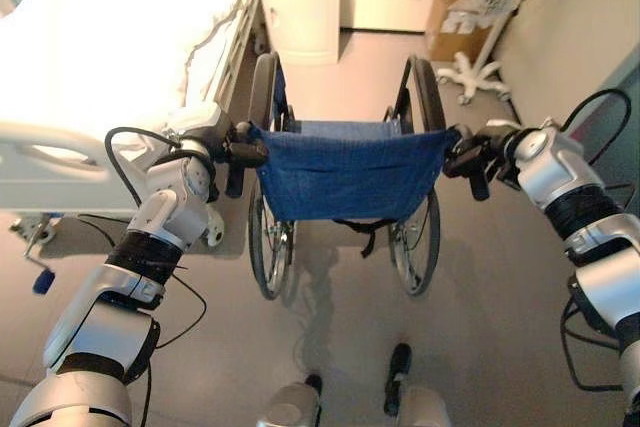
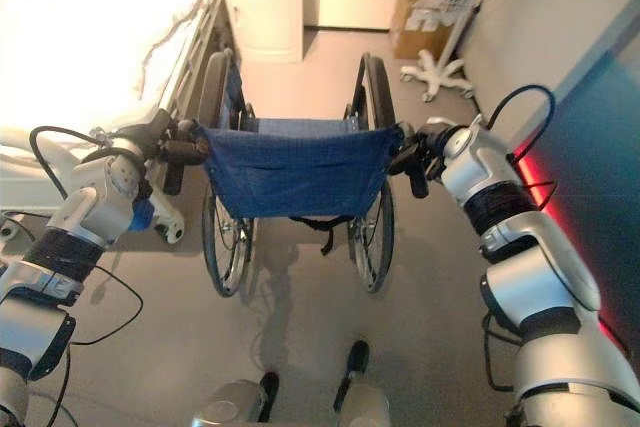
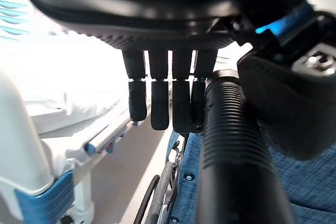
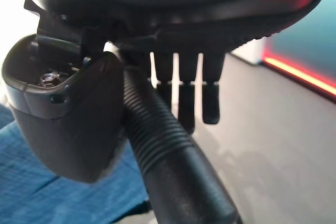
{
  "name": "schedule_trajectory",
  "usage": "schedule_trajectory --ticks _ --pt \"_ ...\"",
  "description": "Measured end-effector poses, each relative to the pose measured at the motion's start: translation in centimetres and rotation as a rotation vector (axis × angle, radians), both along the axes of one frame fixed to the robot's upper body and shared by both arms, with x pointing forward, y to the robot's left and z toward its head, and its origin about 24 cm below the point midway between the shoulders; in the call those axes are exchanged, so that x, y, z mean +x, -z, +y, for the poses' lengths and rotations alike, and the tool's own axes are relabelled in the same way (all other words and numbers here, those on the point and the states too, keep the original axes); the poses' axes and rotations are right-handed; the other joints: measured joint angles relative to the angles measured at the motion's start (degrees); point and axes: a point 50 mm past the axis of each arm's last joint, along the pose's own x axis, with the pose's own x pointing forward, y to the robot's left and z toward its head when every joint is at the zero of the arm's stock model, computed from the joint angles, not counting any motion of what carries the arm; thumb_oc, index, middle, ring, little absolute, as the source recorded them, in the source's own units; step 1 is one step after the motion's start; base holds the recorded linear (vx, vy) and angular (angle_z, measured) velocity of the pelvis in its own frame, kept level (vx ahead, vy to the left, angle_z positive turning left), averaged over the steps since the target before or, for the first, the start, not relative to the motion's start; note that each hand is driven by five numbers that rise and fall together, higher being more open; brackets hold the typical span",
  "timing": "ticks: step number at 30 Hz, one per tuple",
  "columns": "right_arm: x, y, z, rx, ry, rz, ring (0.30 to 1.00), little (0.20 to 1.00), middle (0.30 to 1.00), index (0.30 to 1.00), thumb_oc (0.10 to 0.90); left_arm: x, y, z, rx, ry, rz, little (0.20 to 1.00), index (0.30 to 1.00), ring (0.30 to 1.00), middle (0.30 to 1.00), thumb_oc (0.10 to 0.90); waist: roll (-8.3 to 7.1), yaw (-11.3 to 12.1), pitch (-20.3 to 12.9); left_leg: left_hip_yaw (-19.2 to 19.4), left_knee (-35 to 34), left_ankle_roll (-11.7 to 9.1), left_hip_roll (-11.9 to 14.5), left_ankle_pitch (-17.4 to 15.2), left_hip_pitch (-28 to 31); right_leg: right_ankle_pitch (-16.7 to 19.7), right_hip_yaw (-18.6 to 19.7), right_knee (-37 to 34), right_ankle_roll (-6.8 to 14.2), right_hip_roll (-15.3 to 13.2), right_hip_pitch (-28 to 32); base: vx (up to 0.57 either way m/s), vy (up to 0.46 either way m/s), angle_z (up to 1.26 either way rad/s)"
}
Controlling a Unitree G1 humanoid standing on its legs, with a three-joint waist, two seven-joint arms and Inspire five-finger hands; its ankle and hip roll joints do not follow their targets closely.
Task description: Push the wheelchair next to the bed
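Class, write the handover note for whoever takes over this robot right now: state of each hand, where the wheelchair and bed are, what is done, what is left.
Left hand: at the wheelchair's left push handle, fingers closed on the grip, thumb on its other side.
Right hand: at the right push handle, fingers closed on it.
Wheelchair: directly ahead, back to the robot, on open floor.
Bed: on the left, its side rail close to the chair's left wheel.
Done: both hands placed at the handles.
Left: push the chair on alongside the bed.
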Motion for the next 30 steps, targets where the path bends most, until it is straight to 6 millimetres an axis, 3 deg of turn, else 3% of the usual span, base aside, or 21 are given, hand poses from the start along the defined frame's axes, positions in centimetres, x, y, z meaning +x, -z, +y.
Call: schedule_trajectory --ticks 2,4,5,7,15,17,19,20,21,22,23,24,27,29,30 --pt "0.0 -1.5 -0.2 -0.03 0.001 -0.028 0.3 0.3 0.3 0.3 0.4 0.2 -0.2 -0.5 -0.04 0.013 -0.016 0.3 0.3 0.3 0.3 0.4 2.06 0.14 -0.29 2.32 -2.27 0.13 3.77 0.0 0.13 -2.55 -1.74 2.98 -4.05 1.35 -1.06 0.5 -0.306 0.58" --pt "-0.2 -1.8 -0.7 -0.04 0.012 -0.029 0.3 0.3 0.3 0.3 0.4 0.2 0.3 -0.8 -0.051 0.016 -0.015 0.3 0.3 0.3 0.3 0.4 2.32 0.16 -0.29 5.76 -4.48 -0.23 6.16 0.3 2.42 -4.91 -3.81 4.14 -5.15 1.48 -0.22 0.29 -0.231 0.5" --pt "-0.2 -1.8 -0.8 -0.043 0.015 -0.029 0.3 0.3 0.3 0.3 0.4 0.2 0.4 -1.0 -0.057 0.02 -0.013 0.3 0.3 0.3 0.3 0.4 2.59 0.18 -0.27 6.25 -4.4 -0.02 6.25 1.11 3.1 -5.62 -4.39 4.42 -5.38 1.54 0.28 0.33 -0.273 0.55" --pt "-0.4 -1.6 -1.4 -0.051 0.03 -0.022 0.3 0.3 0.3 0.3 0.4 0.4 0.8 -1.5 -0.072 0.027 -0.01 0.3 0.3 0.3 0.3 0.4 3.45 -1.1 -0.57 8.11 -5.85 -2.16 7.05 4.2 4.71 -7.87 -5.57 5.3 -5.32 2.07 2.37 0.3 -0.23 0.71" --pt "-0.4 -1.2 -1.4 -0.048 0.03 -0.015 0.3 0.3 0.3 0.3 0.4 0.8 0.6 -1.9 -0.056 0.024 -0.018 0.3 0.3 0.3 0.3 0.4 3.14 -2.23 -1.41 9.57 -3.86 -2.72 8.07 5.97 5.32 -11.62 -7.59 5.38 -6.37 3.15 6.24 0.32 -0.198 0.27" --pt "-0.2 -0.1 -0.9 -0.052 0.034 0.011 0.3 0.3 0.3 0.3 0.4 0.9 1.1 -1.8 -0.041 0.019 0.002 0.3 0.3 0.3 0.3 0.4 1.75 -2.25 -1.03 9.37 3.41 -3.49 7.55 4.9 2.31 -11.5 -3.92 1.36 -7.17 4.4 10.16 0.26 -0.073 0.16" --pt "-0.3 2.1 -0.8 -0.042 0.073 0.073 0.3 0.3 0.3 0.3 0.4 0.8 2.3 -2.3 -0.012 0.038 0.048 0.3 0.3 0.3 0.3 0.4 -0.42 -0.86 -0.69 10.28 -2.96 -3.71 1.16 5.12 -0.3 -9.6 0.69 -6.17 -6.82 4.01 17.13 0.5 -0.005 0.02" --pt "-0.4 2.6 -1.0 -0.043 0.079 0.087 0.3 0.3 0.3 0.3 0.4 0.8 2.7 -2.4 -0.015 0.041 0.061 0.3 0.3 0.3 0.3 0.4 -0.77 -0.08 -0.48 11.29 -4.45 -4.15 0.4 5.46 -1.91 -9.39 1.11 -7.63 -6.87 4.27 18.64 0.55 0.037 -0.37" --pt "-0.6 2.9 -1.6 -0.052 0.097 0.097 0.3 0.3 0.3 0.3 0.4 0.7 3.3 -2.6 -0.028 0.047 0.077 0.3 0.3 0.3 0.3 0.4 0.86 1.31 -0.5 13.33 -7.39 -6.2 0.72 7.64 -4.43 -9.52 1.55 -9.05 -6.9 5.32 21.18 0.44 0.073 -0.51" --pt "-0.6 3.1 -1.6 -0.057 0.096 0.105 0.3 0.3 0.3 0.3 0.4 0.6 3.6 -2.8 -0.036 0.051 0.083 0.3 0.3 0.3 0.3 0.4 1.64 2.22 -0.26 13.91 -8.25 -6.73 1.71 9.08 -5.71 -9.66 2.27 -9.66 -7.07 6.43 22.42 0.5 0.112 -0.78" --pt "-0.7 3.3 -1.8 -0.06 0.105 0.116 0.3 0.3 0.3 0.3 0.4 0.4 4.2 -2.8 -0.057 0.054 0.101 0.3 0.3 0.3 0.3 0.4 4.54 3.96 -0.11 15.05 -9.7 -8.13 4.49 10.75 -8.32 -10.57 3.21 -10.01 -6.9 8.06 24.87 0.48 0.168 -1.01" --pt "-0.8 3.4 -2.0 -0.066 0.108 0.12 0.3 0.3 0.3 0.3 0.4 0.2 4.6 -2.7 -0.07 0.055 0.118 0.3 0.3 0.3 0.3 0.4 6.2 5.29 -0.1 16.93 -10.41 -8.18 6.79 10.78 -9.39 -11.61 3.51 -9.45 -6.74 8.19 25.94 0.4 0.151 -1.1" --pt "-0.7 3.9 -1.3 -0.062 0.088 0.143 0.3 0.3 0.3 0.3 0.4 0.0 4.6 -1.9 -0.064 0.046 0.144 0.3 0.3 0.3 0.3 0.4 6.57 6.81 -0.24 19.24 -7.81 -7.98 8.79 10.65 -11.1 -13.67 3.62 -9.77 -6.0 6.37 29.33 0.43 0.22 -0.75" --pt "-0.6 4.1 -0.9 -0.052 0.076 0.157 0.3 0.3 0.3 0.3 0.4 0.0 4.4 -1.5 -0.056 0.041 0.156 0.3 0.3 0.3 0.3 0.4 6.77 6.69 -1.4 19.25 -5.45 -7.97 8.64 10.2 -9.36 -15.58 3.7 -9.29 -3.79 4.62 30.65 0.49 0.253 -0.54" --pt "-0.5 4.1 -0.7 -0.046 0.07 0.154 0.3 0.3 0.3 0.3 0.4 0.1 4.0 -1.2 -0.049 0.035 0.15 0.3 0.3 0.3 0.3 0.4 6.04 6.62 -1.67 20.16 -4.98 -6.43 7.28 11.85 -8.68 -16.87 3.87 -8.27 -3.65 2.83 31.1 0.43 0.178 -0.48"
